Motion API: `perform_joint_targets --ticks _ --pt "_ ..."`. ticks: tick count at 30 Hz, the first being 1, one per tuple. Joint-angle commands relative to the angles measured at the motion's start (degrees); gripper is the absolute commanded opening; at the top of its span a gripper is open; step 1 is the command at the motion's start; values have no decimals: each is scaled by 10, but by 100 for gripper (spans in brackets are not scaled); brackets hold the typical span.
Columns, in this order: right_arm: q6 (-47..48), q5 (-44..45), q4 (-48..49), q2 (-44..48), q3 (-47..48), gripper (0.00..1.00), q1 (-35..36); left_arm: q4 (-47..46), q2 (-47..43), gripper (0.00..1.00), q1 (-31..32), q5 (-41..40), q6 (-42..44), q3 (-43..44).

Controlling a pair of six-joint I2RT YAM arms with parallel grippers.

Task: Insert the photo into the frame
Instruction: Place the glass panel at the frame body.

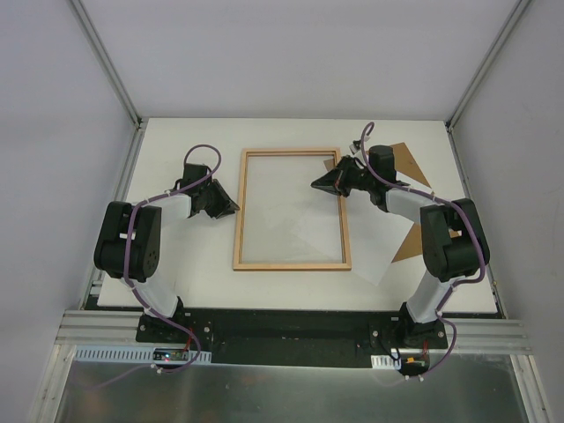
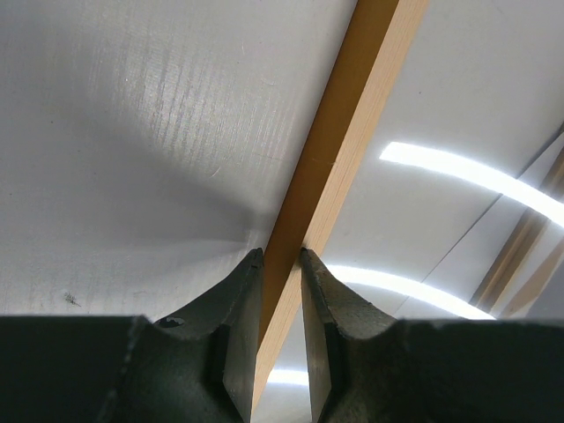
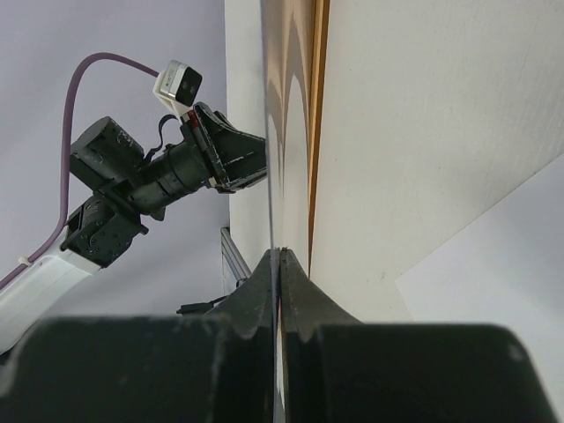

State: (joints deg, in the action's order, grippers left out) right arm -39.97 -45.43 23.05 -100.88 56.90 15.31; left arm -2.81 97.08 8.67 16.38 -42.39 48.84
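Note:
The wooden frame (image 1: 291,264) lies flat in the middle of the table, with its clear pane (image 1: 282,203) tilted up out of the rails. My left gripper (image 1: 231,210) is shut on the frame's left rail (image 2: 335,150), one finger on each side of the wood (image 2: 282,254). My right gripper (image 1: 315,184) reaches in over the right rail and is shut (image 3: 280,253) on a thin glossy sheet seen edge-on, apparently the clear pane (image 3: 286,132). The photo (image 1: 381,256), white side up, lies on the table at the right, partly under the frame's lower right corner (image 3: 493,256).
A brown backing board (image 1: 410,163) lies at the right, under and behind my right arm, with another corner of it showing lower down (image 1: 412,245). The enclosure's posts and walls stand round the white table (image 1: 185,141). My left arm (image 3: 167,172) shows across the frame.

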Motion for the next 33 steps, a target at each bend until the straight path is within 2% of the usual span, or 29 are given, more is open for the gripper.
perform_joint_targets --ticks 1,33 --pt "9 -42 -15 20 19 1 20 54 30 22 7 -35 23 -12" --pt "10 -62 -20 -30 46 1 20 55 31 22 7 -29 25 -9"
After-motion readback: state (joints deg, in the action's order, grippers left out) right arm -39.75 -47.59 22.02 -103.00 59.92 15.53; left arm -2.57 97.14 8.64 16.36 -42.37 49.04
